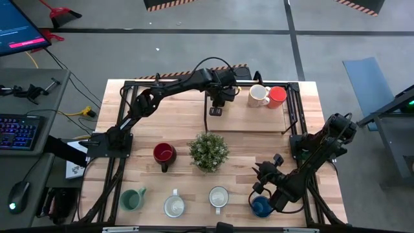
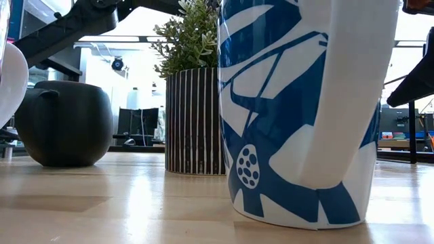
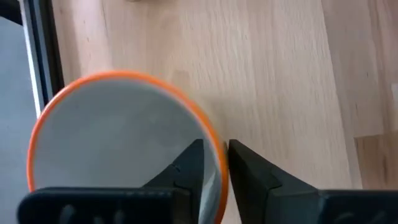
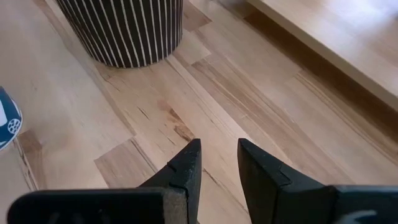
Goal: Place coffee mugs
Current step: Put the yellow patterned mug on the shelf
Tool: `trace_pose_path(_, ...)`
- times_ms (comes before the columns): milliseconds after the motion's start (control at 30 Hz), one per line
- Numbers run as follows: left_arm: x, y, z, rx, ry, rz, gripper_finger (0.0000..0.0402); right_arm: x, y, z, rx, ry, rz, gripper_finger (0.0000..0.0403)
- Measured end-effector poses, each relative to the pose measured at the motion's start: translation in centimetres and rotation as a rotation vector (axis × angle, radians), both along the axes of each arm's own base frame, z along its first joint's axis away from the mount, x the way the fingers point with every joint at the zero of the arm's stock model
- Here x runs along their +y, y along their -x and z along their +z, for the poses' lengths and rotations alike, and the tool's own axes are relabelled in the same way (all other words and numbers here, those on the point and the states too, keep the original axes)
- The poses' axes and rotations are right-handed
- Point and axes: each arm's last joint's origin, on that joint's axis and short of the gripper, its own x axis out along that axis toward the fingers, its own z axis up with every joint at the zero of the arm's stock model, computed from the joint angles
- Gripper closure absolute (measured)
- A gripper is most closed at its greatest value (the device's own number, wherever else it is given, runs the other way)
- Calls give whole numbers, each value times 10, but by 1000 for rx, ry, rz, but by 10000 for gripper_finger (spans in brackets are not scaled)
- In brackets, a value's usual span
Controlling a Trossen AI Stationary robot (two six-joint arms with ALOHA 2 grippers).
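An orange-rimmed mug (image 3: 118, 143) with a pale inside stands upright on the wood by the table's far rail. My left gripper (image 3: 216, 155) is over it, one finger inside the rim and one outside, a slit showing at each side. In the high view my left gripper (image 1: 217, 107) hides that mug. A white mug (image 1: 259, 95) and a red one (image 1: 277, 96) stand on the raised board (image 1: 249, 118). A blue mug (image 1: 261, 206) stands by my right gripper (image 1: 264, 171), which is open over bare wood (image 4: 217, 158).
A striped pot with a spiky plant (image 1: 208, 151) stands mid-table. A dark red mug (image 1: 164, 154), a green mug (image 1: 132, 199) and two white mugs (image 1: 174, 206) (image 1: 218, 197) stand along the near half. A black rail (image 3: 38, 56) edges the table.
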Motion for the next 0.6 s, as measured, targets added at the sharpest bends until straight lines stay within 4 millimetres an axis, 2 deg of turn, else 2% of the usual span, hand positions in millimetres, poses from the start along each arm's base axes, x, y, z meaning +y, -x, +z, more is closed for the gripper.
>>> trace_pose_path(267, -1, 1, 5, -9, -7, 3, 315, 0, 0, 0, -1, -3, 0, 320)
trace_pose_path(600, -8, 14, 43, -82, -37, -1, 298, 0, 0, 0, -4, -4, 0, 320)
